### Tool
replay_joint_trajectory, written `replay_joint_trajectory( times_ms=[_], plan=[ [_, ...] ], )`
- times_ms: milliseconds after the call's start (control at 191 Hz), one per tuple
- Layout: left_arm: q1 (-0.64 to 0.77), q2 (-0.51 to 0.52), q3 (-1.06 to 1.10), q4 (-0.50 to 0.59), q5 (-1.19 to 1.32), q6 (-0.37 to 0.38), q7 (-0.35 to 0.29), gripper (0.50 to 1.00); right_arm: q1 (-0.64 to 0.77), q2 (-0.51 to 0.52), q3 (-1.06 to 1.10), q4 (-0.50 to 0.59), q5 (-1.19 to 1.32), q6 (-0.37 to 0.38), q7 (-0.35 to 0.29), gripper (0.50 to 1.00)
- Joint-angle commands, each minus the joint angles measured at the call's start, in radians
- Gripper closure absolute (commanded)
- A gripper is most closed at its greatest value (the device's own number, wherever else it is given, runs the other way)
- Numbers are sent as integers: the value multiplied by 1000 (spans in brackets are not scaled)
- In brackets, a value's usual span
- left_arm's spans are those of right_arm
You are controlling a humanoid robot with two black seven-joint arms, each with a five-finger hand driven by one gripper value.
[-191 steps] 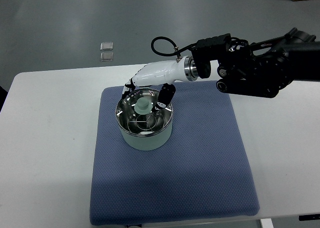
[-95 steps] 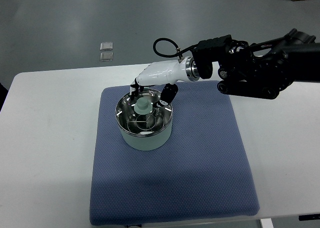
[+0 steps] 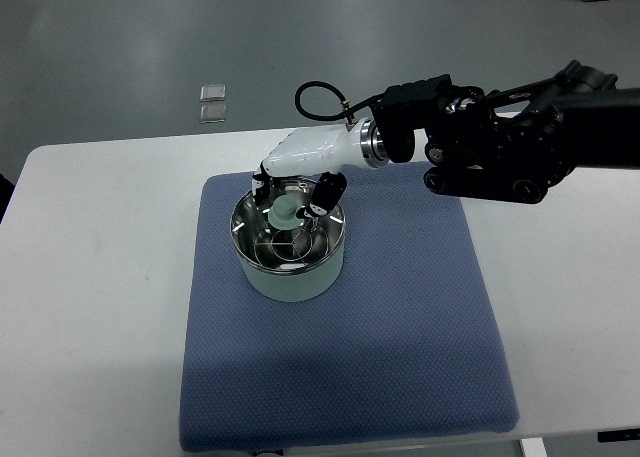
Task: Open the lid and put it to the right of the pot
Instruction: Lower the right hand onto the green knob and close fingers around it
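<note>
Two fingers (image 3: 322, 193) flank lid (image 3: 285, 239) knob (image 3: 285, 213), pot (image 3: 290, 267) closed.

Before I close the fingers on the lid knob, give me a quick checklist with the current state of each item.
1. Right hand over the pot: ok, it hangs above the far rim.
2. Fingers bracketing the knob: cannot tell; dark fingertips show on either side of it, but contact is unclear.
3. Lid seated on the pot: ok, it sits level inside the rim.
4. Pot upright on the blue mat: ok.
5. Drop zone on the mat right of the pot: ok, bare cloth there.
6. Left arm out of the way: ok, it is not in view.
</note>
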Motion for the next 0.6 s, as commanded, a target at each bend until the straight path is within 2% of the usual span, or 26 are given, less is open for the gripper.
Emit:
replay_joint_trajectory(
  times_ms=[0, 593],
  plan=[
    [0, 0, 0, 0, 0, 0, 0, 500, -1, 5, -1, 0, 1, 3, 0, 785],
    [0, 0, 0, 0, 0, 0, 0, 500, 1, 5, -5, -8, -15, 8, -15, 807]
  ],
)
